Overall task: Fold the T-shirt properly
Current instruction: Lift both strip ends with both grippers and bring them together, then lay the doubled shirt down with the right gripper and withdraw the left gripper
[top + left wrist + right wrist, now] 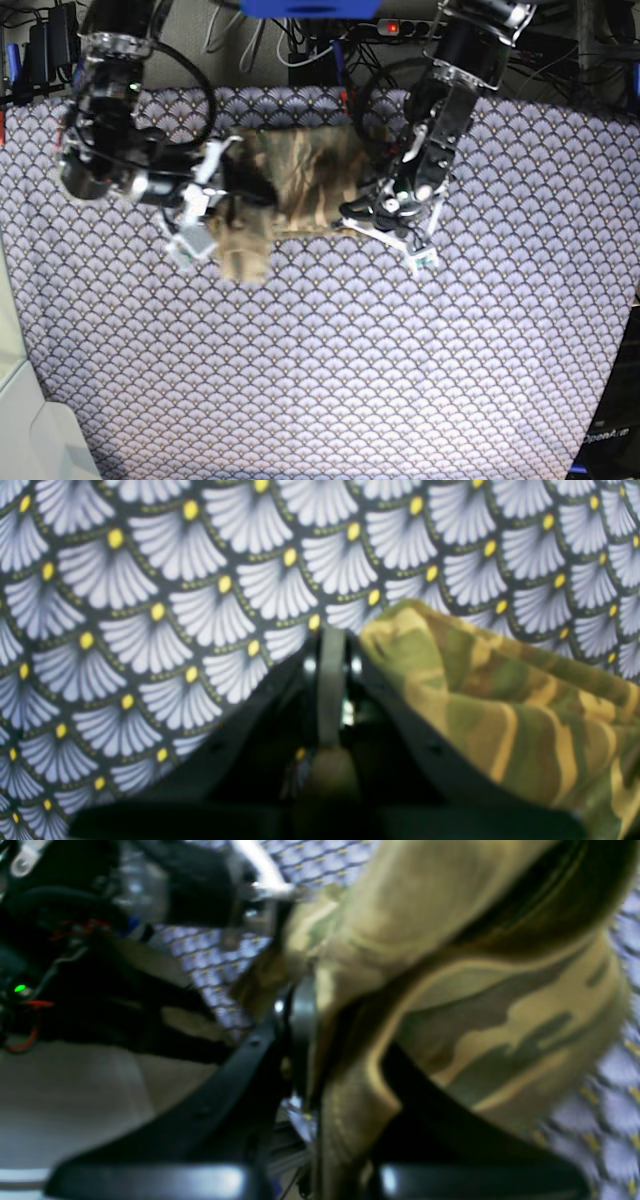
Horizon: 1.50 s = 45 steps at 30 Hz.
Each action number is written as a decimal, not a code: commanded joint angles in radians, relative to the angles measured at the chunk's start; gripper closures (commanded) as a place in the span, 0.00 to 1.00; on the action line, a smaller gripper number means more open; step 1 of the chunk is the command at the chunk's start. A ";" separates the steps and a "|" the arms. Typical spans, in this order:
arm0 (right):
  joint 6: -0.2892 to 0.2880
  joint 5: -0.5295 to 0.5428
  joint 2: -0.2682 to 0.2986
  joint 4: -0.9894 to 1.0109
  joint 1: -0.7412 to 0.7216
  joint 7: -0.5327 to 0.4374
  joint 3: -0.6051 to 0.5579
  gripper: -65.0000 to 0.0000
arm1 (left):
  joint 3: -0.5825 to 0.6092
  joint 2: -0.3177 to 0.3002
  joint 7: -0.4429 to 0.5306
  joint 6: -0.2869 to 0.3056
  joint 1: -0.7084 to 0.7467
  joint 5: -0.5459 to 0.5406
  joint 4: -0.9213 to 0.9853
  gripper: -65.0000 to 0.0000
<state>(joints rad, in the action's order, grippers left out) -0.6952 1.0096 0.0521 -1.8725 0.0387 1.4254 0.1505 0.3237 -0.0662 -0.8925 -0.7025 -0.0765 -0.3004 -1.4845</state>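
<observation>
Mid-fold: left pincer (331,645) and right pincer (305,1040) each clamp an edge of the T-shirt (300,185). Next move probably calls for the right pincer releasing the cloth.

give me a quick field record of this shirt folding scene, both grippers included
shirt: camouflage T-shirt, bunched, partly lifted off the table
surface: purple scale-patterned cloth covering the table
left gripper: jaws shut on a thin edge of the T-shirt, fabric draped to one side
right gripper: jaws shut on a fold of the T-shirt, fabric hanging over it
arm spacing: one at each side of the shirt in the base view
fold status: not yet neatly folded
</observation>
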 commanded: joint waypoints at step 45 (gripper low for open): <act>-0.003 0.038 -0.122 0.244 -0.119 -0.051 -0.314 0.58 | -0.564 -0.131 -0.064 0.004 0.192 0.002 -0.373 0.99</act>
<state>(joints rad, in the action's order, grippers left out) -0.6952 1.0191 -0.0605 -1.6115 -0.0582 1.3968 -0.1646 -0.2409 -0.1913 -0.9646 -0.7033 0.1196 -0.2970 -1.8385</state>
